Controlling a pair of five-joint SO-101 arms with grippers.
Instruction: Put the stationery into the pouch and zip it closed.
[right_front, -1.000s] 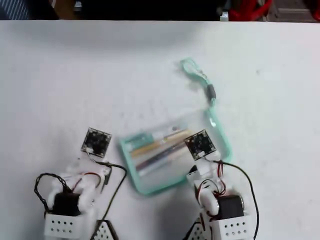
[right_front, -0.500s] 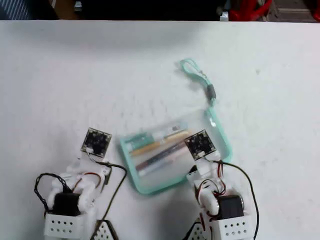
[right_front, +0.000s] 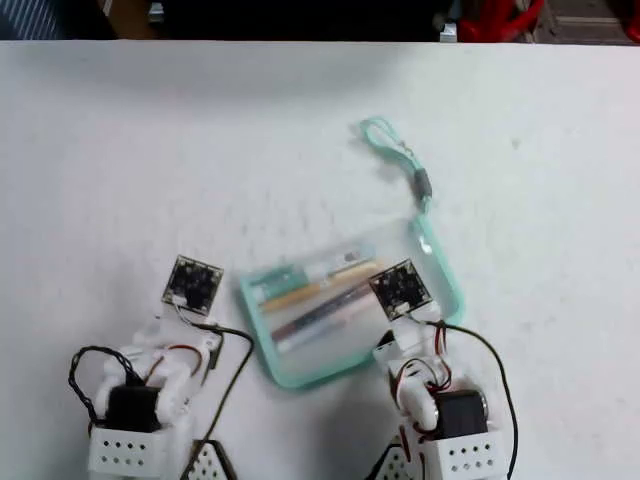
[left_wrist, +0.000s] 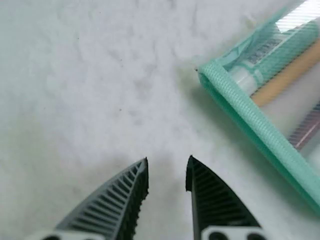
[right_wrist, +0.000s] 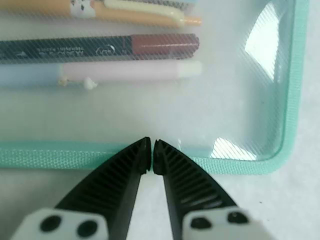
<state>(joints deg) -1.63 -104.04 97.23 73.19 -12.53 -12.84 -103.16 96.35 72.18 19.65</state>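
a: pouch lay near the tabletop's front edge between the arms, pens inside.
b: anything shifted?
a: hardly. right gripper was pressed together at its edge, left gripper slightly parted beside it. probably finished.

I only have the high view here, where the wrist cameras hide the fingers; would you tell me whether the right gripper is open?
Observer: No, the right gripper has its fingers together, with the tips at the green edge of the pouch.
Operator: Thank you. And the left one?
Observer: The left gripper is open by a narrow gap, over bare table just beside a corner of the pouch, holding nothing.
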